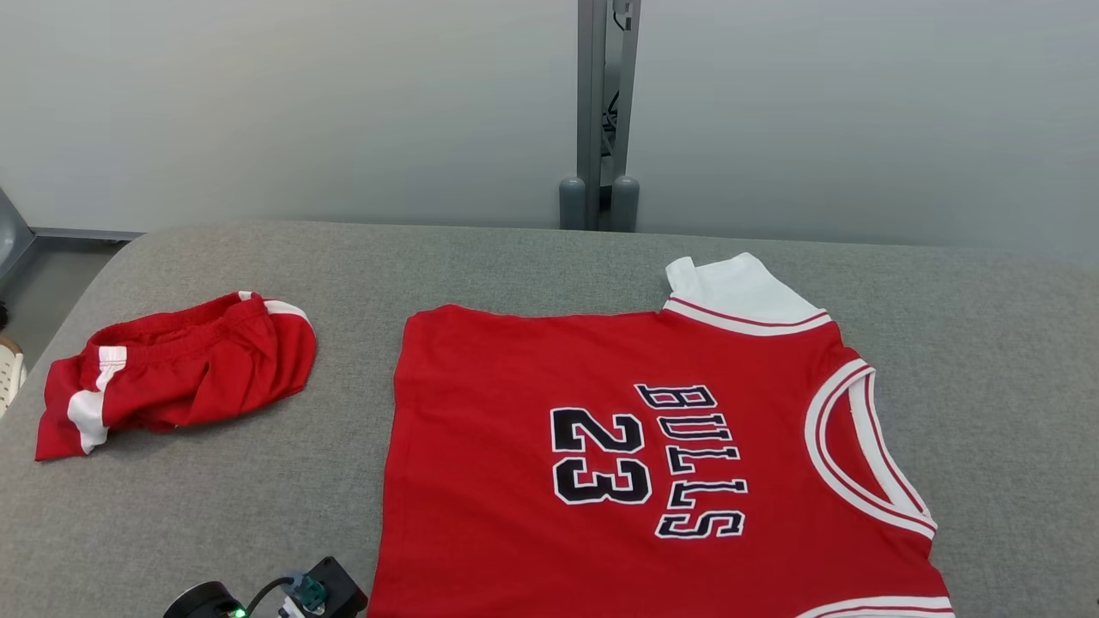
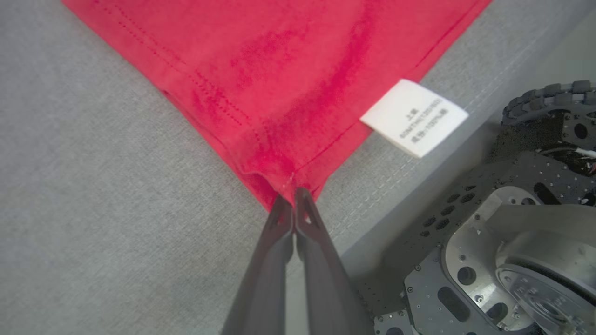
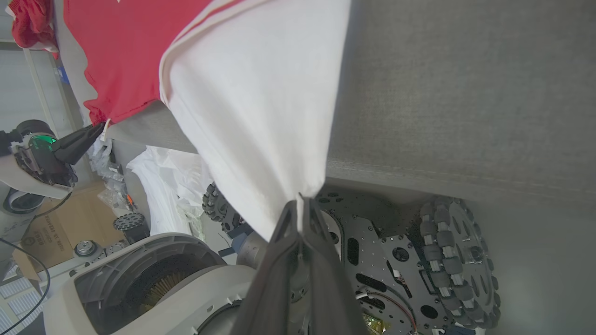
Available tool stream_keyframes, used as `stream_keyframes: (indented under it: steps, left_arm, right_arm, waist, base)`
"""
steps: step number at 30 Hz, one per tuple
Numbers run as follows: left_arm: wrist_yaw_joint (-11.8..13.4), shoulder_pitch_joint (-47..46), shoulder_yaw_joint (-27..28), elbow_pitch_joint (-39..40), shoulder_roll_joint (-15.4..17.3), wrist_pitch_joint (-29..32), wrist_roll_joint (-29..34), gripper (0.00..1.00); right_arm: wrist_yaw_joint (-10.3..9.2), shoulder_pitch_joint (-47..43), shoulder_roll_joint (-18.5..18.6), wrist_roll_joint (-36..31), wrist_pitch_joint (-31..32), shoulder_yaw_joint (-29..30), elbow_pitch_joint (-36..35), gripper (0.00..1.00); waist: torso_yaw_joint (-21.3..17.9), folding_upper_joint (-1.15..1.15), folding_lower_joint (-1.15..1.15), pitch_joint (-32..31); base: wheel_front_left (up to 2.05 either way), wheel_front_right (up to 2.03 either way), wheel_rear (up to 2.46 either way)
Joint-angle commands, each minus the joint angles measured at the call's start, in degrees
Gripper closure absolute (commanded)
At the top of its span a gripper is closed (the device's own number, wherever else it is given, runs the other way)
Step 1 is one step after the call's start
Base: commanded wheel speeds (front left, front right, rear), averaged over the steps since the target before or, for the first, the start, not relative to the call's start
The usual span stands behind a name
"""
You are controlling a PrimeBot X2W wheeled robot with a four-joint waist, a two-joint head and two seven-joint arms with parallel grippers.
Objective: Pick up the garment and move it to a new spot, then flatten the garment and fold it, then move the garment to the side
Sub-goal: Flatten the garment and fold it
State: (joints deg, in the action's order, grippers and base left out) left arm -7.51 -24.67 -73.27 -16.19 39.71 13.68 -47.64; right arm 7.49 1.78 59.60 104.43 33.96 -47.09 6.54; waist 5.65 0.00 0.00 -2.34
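Red Bulls jersey (image 1: 481,429) spread flat, print up, over the near right part of the grey cloth-covered desk (image 1: 549,266), spilling a bit over the near edge. Long axis running left-right along that edge: hem to the left, neck and white shoulder pieces to the right.

Left gripper (image 2: 294,197) pinched tight on the near hem corner, close to the white care label (image 2: 414,117). Right gripper (image 3: 301,207) clamped on the tip of the near white shoulder piece, just off the near edge. So one arm per end, both on the near side, cloth stretching away from them toward the far edge. Probably best lifted at both ends together to avoid bunching.

Crumpled red shorts (image 1: 180,378) near the left edge, well apart from the jersey. Beyond the far edge, plain pale wall (image 1: 258,103) and a grey post (image 1: 601,103). Below the near edge, wheeled robot base (image 3: 447,260).
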Motion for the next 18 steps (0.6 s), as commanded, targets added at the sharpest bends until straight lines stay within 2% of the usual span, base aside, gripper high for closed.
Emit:
stream_keyframes:
  steps: [1,10,18]
  left_arm:
    - [0.1,0.4,0.1,0.2,0.6,0.4,-0.7,1.00]
    - [0.0,-0.1,0.1,1.2,1.1,0.9,-3.1,1.00]
    - [0.0,-2.4,0.4,3.8,2.2,1.2,-8.6,1.00]
  right_arm:
    - [0.01,0.5,0.6,0.6,-0.8,-0.7,-0.2,1.00]
    - [0.01,4.1,0.8,1.5,-5.4,-4.0,-2.4,1.00]
    - [0.02,8.1,1.2,3.2,-10.7,-5.8,-2.5,1.00]
  waist:
    - [0.0,0.00,0.00,0.0]
    - [0.0,0.00,0.00,0.3]
    - [0.7,0.00,0.00,0.5]
  base:
    - [0.00,0.00,0.00]
    - [0.00,0.00,0.00]
    - [0.00,0.00,0.00]
